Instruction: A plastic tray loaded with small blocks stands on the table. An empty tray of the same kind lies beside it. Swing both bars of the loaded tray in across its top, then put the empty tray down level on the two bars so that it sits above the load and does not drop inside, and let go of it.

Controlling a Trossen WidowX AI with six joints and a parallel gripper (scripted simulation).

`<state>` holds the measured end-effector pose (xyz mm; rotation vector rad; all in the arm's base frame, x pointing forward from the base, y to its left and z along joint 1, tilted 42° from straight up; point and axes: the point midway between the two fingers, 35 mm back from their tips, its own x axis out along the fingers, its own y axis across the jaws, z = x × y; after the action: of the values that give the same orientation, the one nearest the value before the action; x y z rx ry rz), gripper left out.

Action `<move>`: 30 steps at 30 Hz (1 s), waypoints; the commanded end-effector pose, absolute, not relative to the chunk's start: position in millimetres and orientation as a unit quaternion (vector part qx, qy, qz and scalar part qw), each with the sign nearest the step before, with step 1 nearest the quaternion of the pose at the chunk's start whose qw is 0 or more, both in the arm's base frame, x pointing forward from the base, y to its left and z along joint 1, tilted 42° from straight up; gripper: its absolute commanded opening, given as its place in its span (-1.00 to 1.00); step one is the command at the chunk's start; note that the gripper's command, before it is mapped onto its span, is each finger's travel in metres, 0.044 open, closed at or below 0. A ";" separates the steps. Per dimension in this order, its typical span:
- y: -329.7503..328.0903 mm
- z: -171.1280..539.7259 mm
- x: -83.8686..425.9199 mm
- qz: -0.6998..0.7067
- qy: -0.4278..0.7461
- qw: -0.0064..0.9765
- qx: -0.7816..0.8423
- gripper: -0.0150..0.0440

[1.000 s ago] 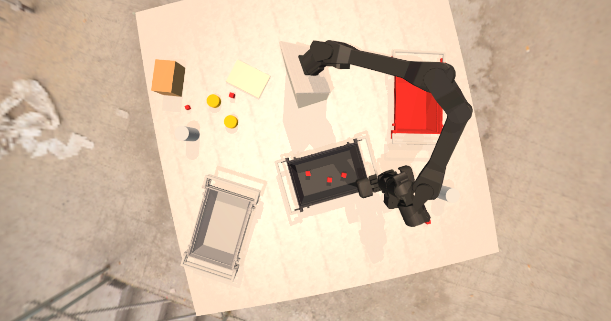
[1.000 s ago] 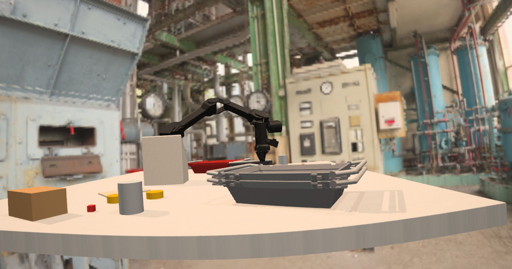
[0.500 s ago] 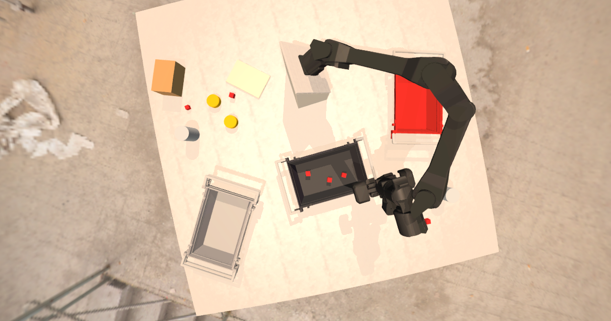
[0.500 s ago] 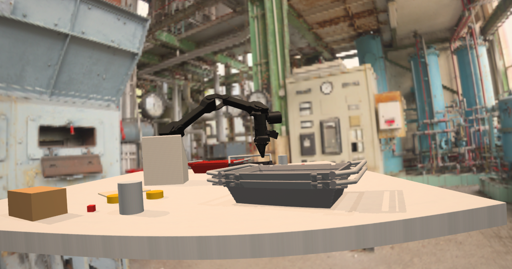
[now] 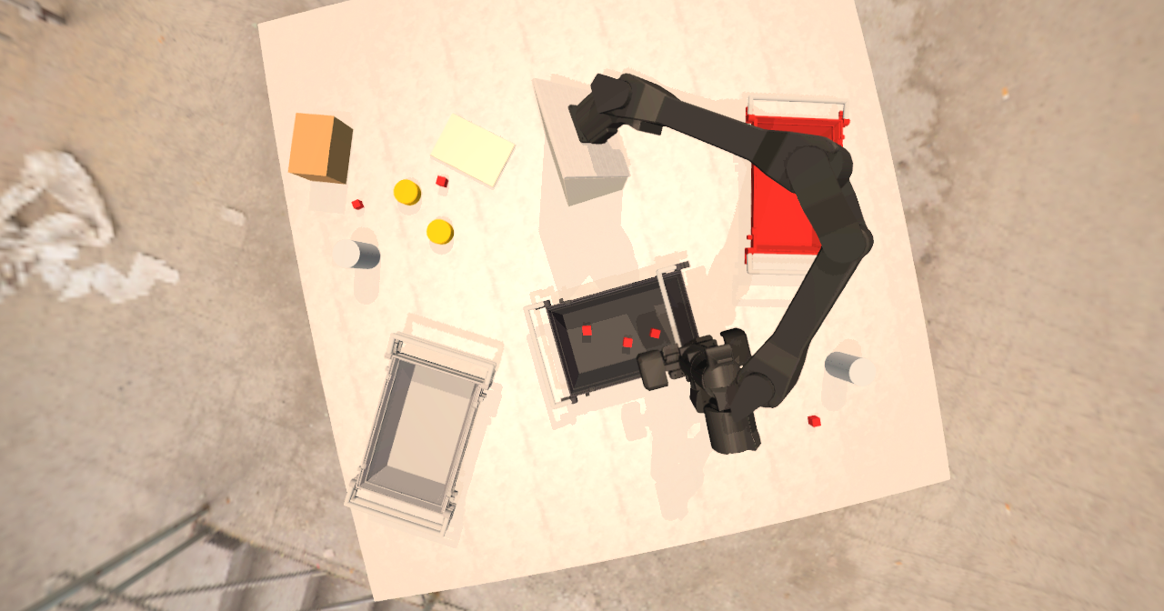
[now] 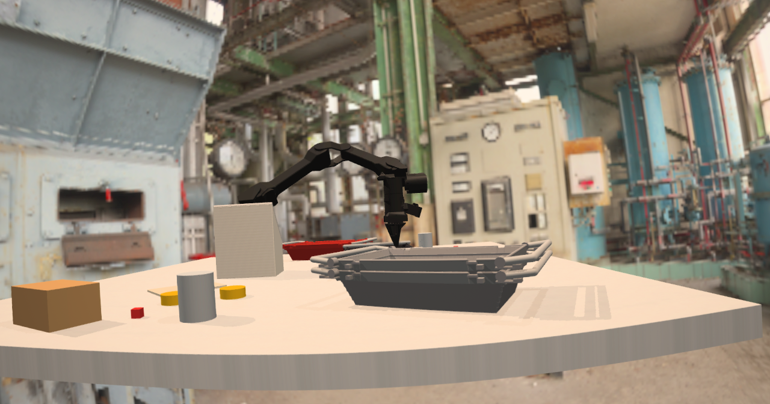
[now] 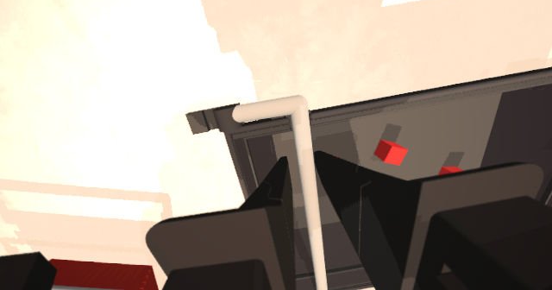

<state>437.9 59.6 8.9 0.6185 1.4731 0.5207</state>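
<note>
The dark tray [image 5: 616, 288] [image 7: 431, 102] stands on the table [image 5: 528, 485] [image 6: 376, 369] [image 7: 86, 66] with three red blocks [image 5: 587, 330] [image 7: 391, 153] spread apart on its floor. Its near bar [image 5: 667, 300] [image 7: 304, 152], at the end by the gripper [image 5: 691, 354] [image 6: 397, 244] [image 7: 300, 160], lies over the tray's opening, a little in from the short wall. The far bar [image 5: 546, 354] is outside the opposite end.

The gripper points down by the near bar, its fingers a little spread, one on each side of the bar. The wrist view shows a gap on both sides, so nothing is pinched. The arm [image 5: 814, 306] [image 6: 317, 156] arches over part of the red tray [image 5: 777, 216] [image 6: 317, 249] [image 7: 103, 274], whose bars stand outside its ends.

Well apart from the dark tray, on the side of its far bar, are the grey trays [image 5: 466, 448] [image 6: 420, 264], one nested in the other, with no blocks in the upper one.

Farther out, a wedge [image 5: 574, 135] [image 6: 245, 240] stands near the arm's base. Beyond it are a cream plate [image 5: 472, 151], two yellow discs [image 5: 439, 231] [image 6: 232, 291], a grey cylinder [image 5: 354, 254] [image 6: 196, 296] and an orange box [image 5: 313, 147] [image 6: 53, 305].
</note>
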 end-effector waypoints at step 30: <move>34.9 39.3 440.0 0.230 0.649 0.670 0.276 -0.19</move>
<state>440.7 34.1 40.5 0.6192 1.4589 0.5195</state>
